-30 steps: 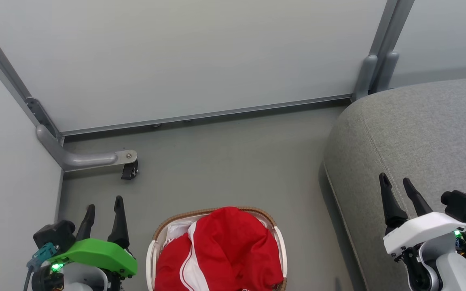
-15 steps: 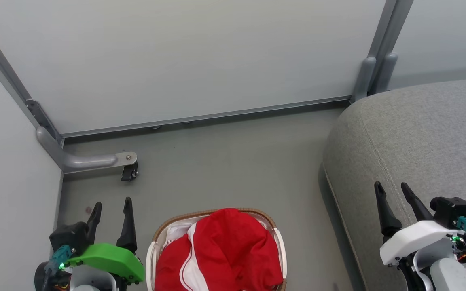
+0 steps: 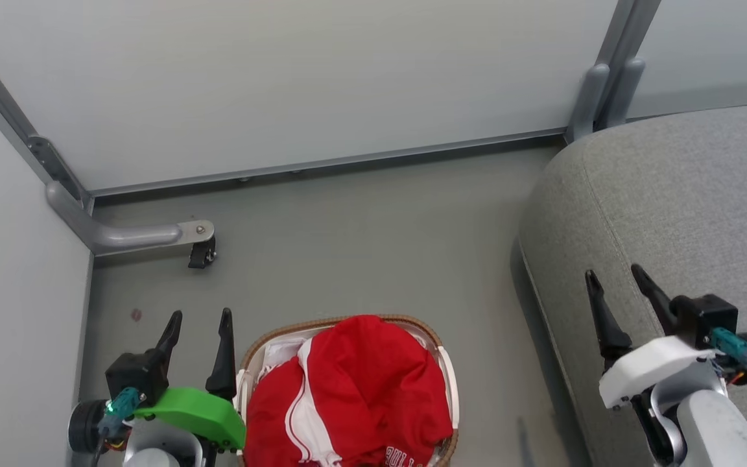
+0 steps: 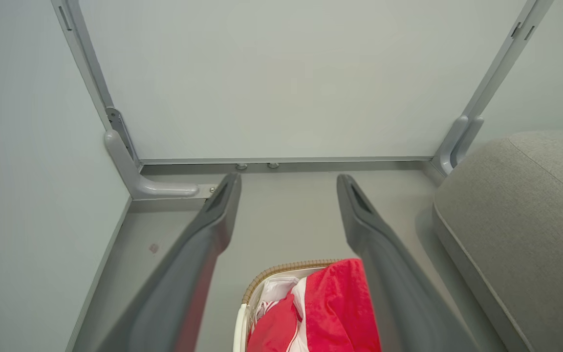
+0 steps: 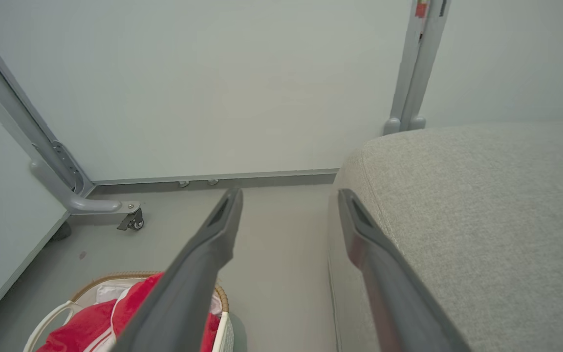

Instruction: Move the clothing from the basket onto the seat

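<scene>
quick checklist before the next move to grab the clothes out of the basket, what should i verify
1. Left gripper open and empty, beside the basket: ok.
2. Right gripper open and empty: ok.
3. Clothing heaped in the basket, top exposed for a grab from above: ok.
4. Seat has bare fabric to lay things on: ok.
5. White liner free of the clothing, so it does not lift too: cannot tell.
6. How many garments are in the heap: cannot tell.
</scene>
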